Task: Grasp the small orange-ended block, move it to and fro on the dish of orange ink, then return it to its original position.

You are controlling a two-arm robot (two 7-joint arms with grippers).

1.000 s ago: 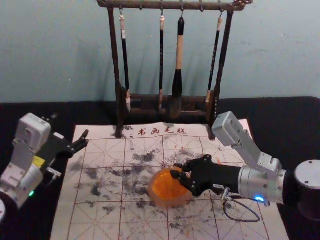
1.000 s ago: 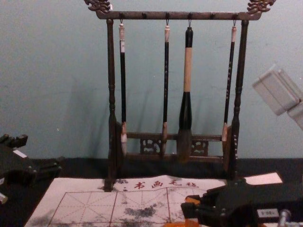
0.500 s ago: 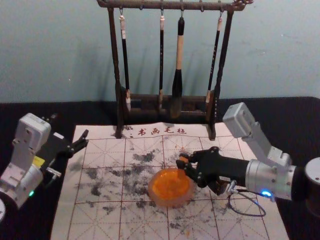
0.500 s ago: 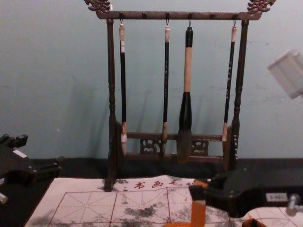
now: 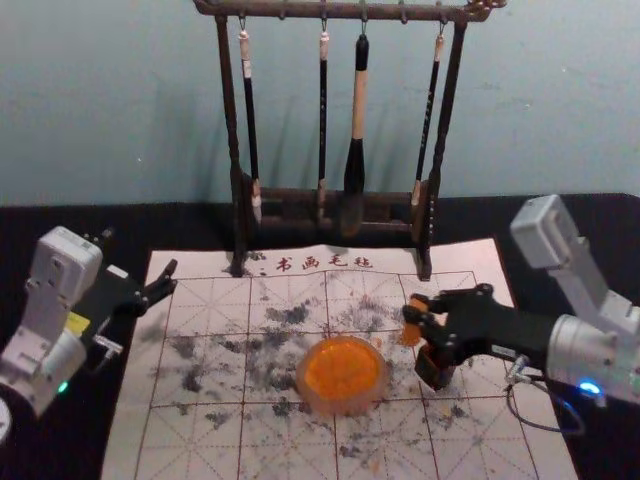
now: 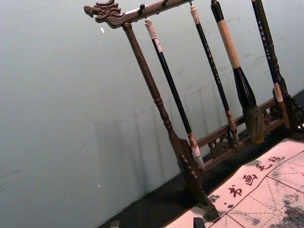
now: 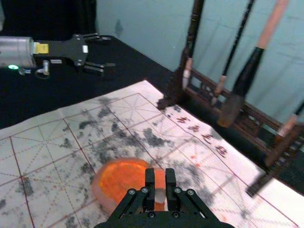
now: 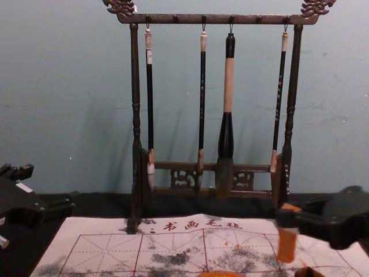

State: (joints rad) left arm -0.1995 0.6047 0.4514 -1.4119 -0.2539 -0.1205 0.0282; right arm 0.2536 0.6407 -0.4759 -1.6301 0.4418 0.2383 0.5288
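My right gripper (image 5: 420, 317) is shut on the orange-ended block (image 5: 411, 328), held upright above the mat, right of the ink dish (image 5: 342, 376). In the chest view the block (image 8: 286, 246) hangs below the fingertips, orange at its lower end. In the right wrist view, the right gripper (image 7: 160, 179) pinches the block (image 7: 160, 186), with the orange dish (image 7: 124, 179) beyond. A small dark box with orange marks (image 5: 433, 369) sits below the gripper, partly hidden by it. My left gripper (image 5: 139, 254) is parked open at the left; its tips edge into the left wrist view (image 6: 157, 223).
A dark wooden rack (image 5: 330, 197) with several hanging brushes stands at the mat's back edge. The ink-stained gridded mat (image 5: 200, 440) lies over a black table (image 5: 590, 235).
My right gripper has moved right, away from the dish, carrying the block, and the dark box has come into fuller view beneath it. The left arm has stayed still.
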